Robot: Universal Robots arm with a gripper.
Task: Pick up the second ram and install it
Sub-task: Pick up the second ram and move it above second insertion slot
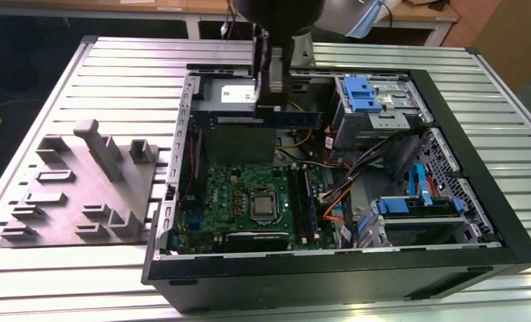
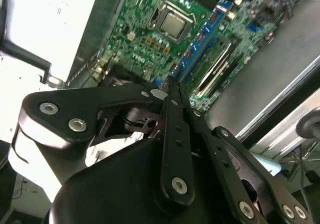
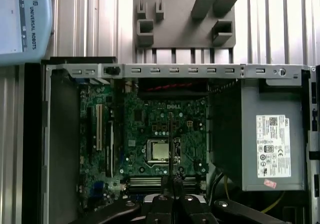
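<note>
The pick-up looks done, the installing not. In the exterior view the gripper [image 1: 267, 106] hangs at the upper middle of the frame, over the open computer case [image 1: 337, 275]. Its fingers are drawn together on the second ram [image 1: 297, 119] — a dark, bluish-purple strip lying level below them. The ram is above the far end of the case, well apart from the green board [image 1: 239, 194] in the lower middle of the frame. In the second wrist view, the held blue-edged module [image 2: 205, 34] runs from the fingertips towards the upper right, with long black slots [image 2: 216, 67] just beside it. The held card is not yet seated — by judgement, about halfway through.
</note>
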